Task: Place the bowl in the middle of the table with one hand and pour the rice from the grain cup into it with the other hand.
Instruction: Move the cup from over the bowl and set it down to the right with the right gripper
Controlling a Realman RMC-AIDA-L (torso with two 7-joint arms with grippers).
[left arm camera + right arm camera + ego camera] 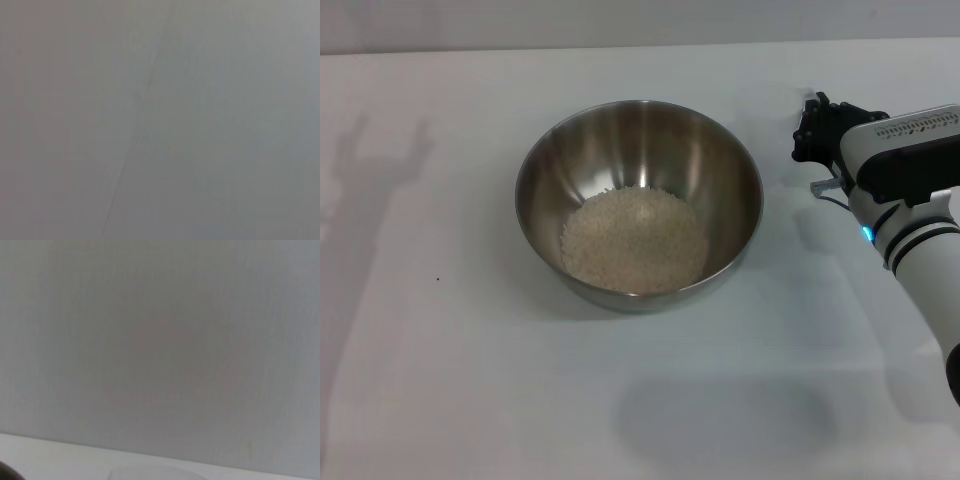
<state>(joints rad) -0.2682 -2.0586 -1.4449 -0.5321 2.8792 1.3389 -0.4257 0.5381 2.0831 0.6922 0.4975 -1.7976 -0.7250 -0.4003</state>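
bowl [639, 205] sat mid-worktop [450, 380], upright | rice [634, 240] lay in its bottom | right end effector [817, 128] hung just right of bowl, apart from it; opening and any hold could not be told | left arm unseen

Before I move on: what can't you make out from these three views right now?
- Grain cup: not clearly seen in any view; only a faint pale curve at the right wrist view's lower edge.
- Right claw: head view, end-on beside the bowl; open or shut unclear.
- Left claw: outside every view; only a shadow on the table.
- Left wrist view: featureless grey.
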